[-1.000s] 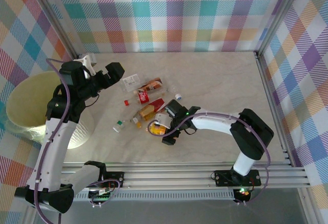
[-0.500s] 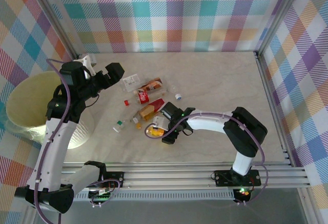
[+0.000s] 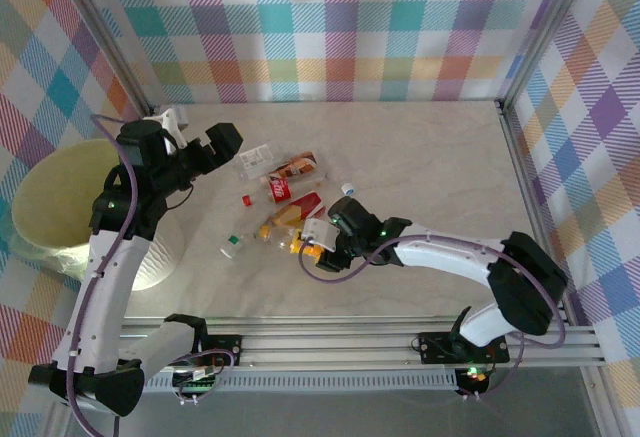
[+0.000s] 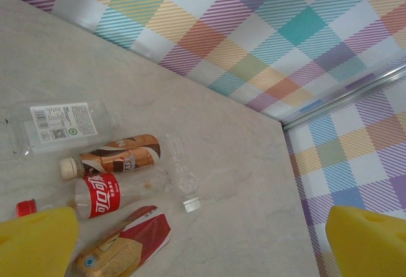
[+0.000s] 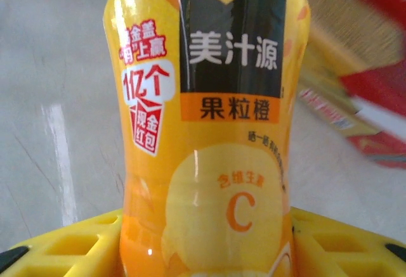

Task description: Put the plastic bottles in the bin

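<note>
The right gripper (image 3: pixel 322 240) pinches a plastic bottle with a bright orange label (image 5: pixel 209 131). In the right wrist view its yellow fingers (image 5: pixel 63 248) lie against both sides of the bottle, which stands between them with its printed label facing the camera. From above, this bottle lies at the near edge of the scattered pile on the pale marbled tabletop (image 3: pixel 430 167).

The left gripper (image 4: pixel 202 242) is spread wide and holds nothing. Beyond it on the table lie a flattened clear bottle with a white label (image 4: pixel 60 122), a brown-labelled bottle with a cream cap (image 4: pixel 117 158), a red-labelled bottle (image 4: pixel 104 194), a red-and-tan crushed bottle (image 4: pixel 124 245) and a small clear crumpled bottle with a white cap (image 4: pixel 181 182).

The large round pale yellow-green plastic bin (image 3: pixel 50 192) stands at the table's left edge, beside the left arm and well apart from the held bottle.
</note>
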Action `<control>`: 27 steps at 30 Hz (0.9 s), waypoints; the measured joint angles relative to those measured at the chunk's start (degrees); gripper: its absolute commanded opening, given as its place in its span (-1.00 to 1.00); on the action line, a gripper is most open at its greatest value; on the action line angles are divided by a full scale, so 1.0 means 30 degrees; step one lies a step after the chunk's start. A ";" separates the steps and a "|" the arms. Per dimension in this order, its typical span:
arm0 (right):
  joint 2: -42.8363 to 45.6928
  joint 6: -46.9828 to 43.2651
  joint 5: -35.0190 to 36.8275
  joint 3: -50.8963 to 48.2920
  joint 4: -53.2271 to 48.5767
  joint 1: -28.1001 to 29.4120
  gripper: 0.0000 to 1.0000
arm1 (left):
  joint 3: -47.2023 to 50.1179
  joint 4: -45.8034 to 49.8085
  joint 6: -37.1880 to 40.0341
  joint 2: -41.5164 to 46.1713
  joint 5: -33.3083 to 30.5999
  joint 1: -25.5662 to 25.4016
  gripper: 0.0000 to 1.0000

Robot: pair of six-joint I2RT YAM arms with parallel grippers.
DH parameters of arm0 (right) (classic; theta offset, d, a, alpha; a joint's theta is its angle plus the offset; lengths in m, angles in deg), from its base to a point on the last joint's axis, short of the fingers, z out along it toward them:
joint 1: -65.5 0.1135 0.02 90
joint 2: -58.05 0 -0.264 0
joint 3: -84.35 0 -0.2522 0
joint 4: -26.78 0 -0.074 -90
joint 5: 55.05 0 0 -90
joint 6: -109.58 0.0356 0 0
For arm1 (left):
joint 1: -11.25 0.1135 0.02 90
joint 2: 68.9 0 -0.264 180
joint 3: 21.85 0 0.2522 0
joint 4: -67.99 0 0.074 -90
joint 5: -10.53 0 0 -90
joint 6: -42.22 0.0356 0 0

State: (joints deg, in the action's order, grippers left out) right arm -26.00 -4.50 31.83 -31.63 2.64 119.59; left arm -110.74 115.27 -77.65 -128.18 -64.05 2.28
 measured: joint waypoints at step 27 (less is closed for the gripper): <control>0.4379 1.1176 0.1122 -0.1224 0.7271 -0.1931 -0.18 | 0.1107 -0.2186 -0.1027 -0.1129 0.0816 -0.4131 1.00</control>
State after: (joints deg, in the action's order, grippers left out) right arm -12.87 29.03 35.20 -35.30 24.46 113.79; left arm -107.42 108.71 -80.73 -131.57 -61.60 -10.11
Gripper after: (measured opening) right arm 0.500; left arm 0.998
